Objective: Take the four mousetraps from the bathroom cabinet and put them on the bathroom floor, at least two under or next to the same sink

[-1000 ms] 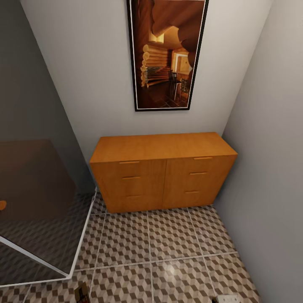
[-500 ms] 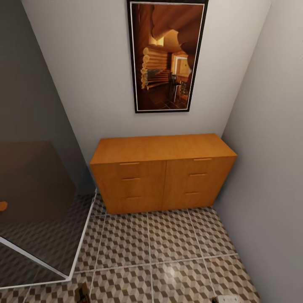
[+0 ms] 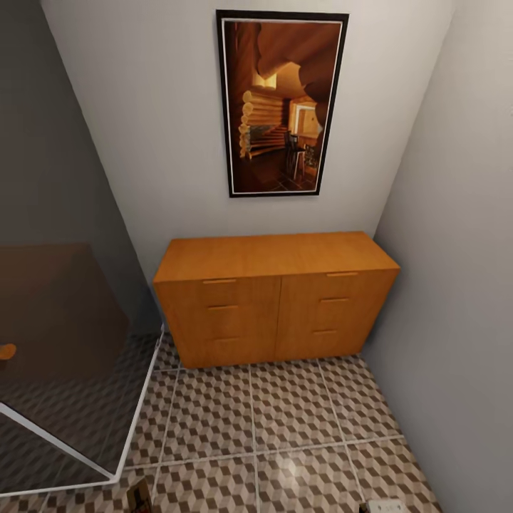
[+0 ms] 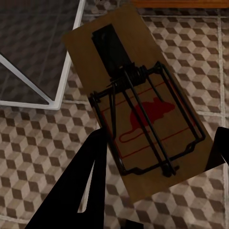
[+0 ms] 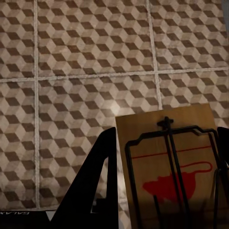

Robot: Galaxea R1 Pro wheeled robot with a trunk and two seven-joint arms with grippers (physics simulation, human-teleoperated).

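Tan board with black wire: a mousetrap [image 4: 138, 109] sits clamped in the left claw [image 4: 155, 152], dark fingers on either long edge, red mouse print facing the camera. Held flat above the tiled floor [image 4: 38, 157], probably for carrying.

Right claw [image 5: 164, 179] likewise closed on a second mousetrap [image 5: 171, 162], lower right of its frame, over the cube-patterned floor [image 5: 86, 62].

Head view: orange-brown cabinet [image 3: 274, 296] at centre against the wall, all drawer fronts shut. Framed picture [image 3: 281, 103] above it. Glass partition [image 3: 64, 363] at lower left. Floor [image 3: 285, 413] spreads across the bottom.

Judgement: two traps in hand, none set down here; the sink lies elsewhere, so a turn away comes next.
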